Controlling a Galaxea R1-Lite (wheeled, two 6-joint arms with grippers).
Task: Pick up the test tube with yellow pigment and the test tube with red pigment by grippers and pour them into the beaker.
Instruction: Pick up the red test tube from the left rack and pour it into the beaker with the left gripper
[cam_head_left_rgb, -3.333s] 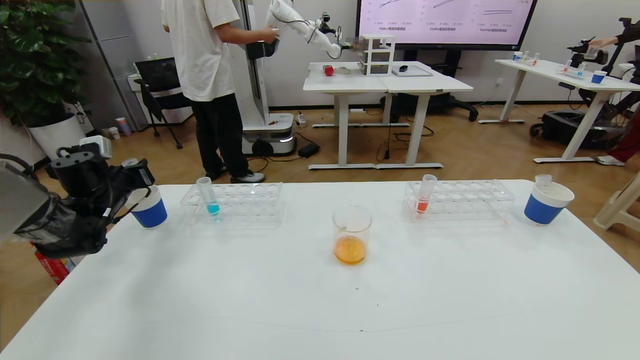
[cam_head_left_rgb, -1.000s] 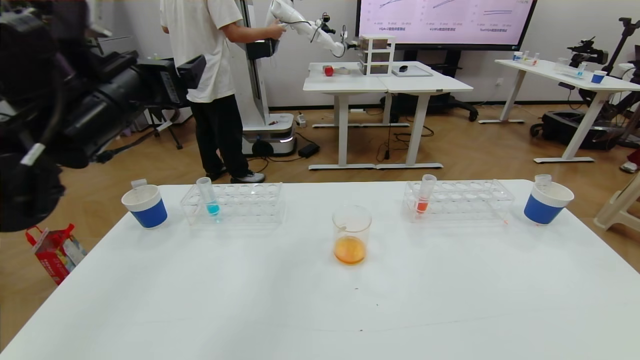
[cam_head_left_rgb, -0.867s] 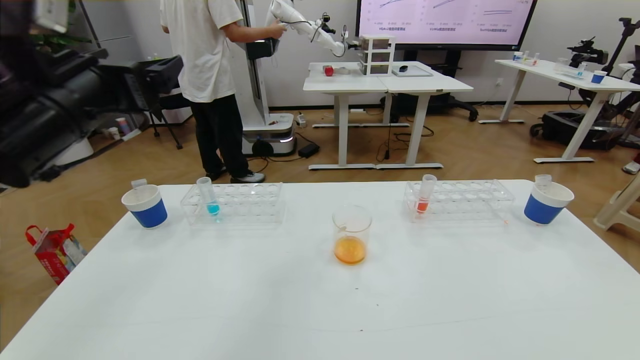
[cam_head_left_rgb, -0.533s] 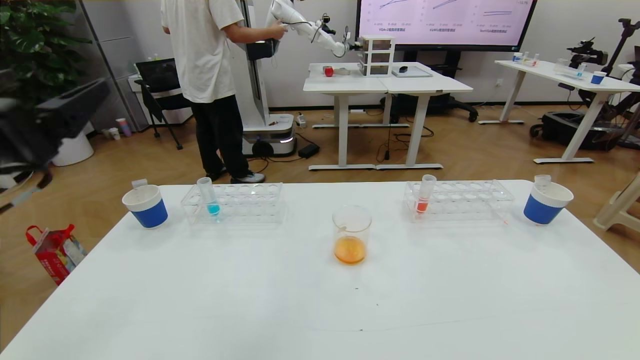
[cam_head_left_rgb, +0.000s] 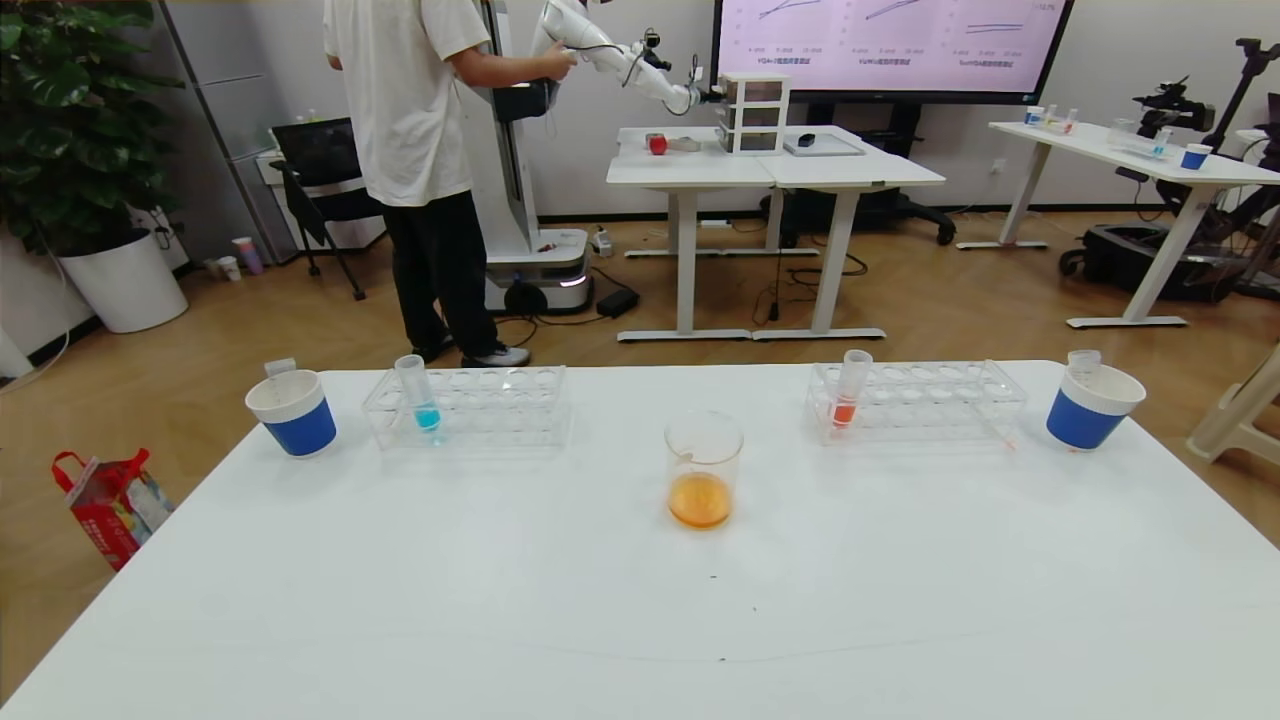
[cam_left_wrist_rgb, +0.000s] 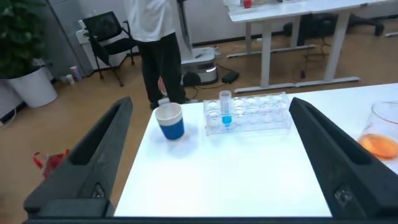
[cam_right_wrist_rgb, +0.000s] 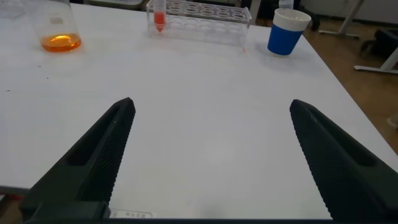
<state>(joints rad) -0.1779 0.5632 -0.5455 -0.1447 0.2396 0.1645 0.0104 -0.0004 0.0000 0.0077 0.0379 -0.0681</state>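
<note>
Nearest the robot: left gripper (cam_left_wrist_rgb: 210, 102) hangs above the table's left end, black fingers spread wide, nothing betw. them. Right gripper (cam_right_wrist_rgb: 211, 102) does the same over the right front of the white table (cam_head_left_rgb: 640, 620), jaws wide apart, empty. Neither arm shows in the head view, so both sit back near the torso.

Mid-table: the clear glass beaker (cam_head_left_rgb: 704, 470) stands upright, mouth up, w/ orange liquid in the bottom. That mix suggests to me the pours are done and the step in hand is just parking. To do it well: keep jaws apart, keep both arms high and clear of racks and cups, and don't nudge the beaker.

Behind it, right: the slim clear test tube with red-orange liquid (cam_head_left_rgb: 850, 390) stands in the clear plastic rack (cam_head_left_rgb: 920, 400), end slot nearest the beaker. Long axis near vertical, rim up, tapered end down, leaning slightly to the right.

Left: a clear rack (cam_head_left_rgb: 490, 405) holds a blue-liquid tube (cam_head_left_rgb: 417, 392), upright.

At the far corners, a blue-and-white paper cup on the left (cam_head_left_rgb: 292, 412) and another on the right (cam_head_left_rgb: 1093, 405) each have a clear tube poking out, apparently empty. No yellow-filled tube seen on this table; can't tell which was it.

Beyond: a person in a white tee (cam_head_left_rgb: 410, 150) beside a white robot arm (cam_head_left_rgb: 620, 55).
</note>
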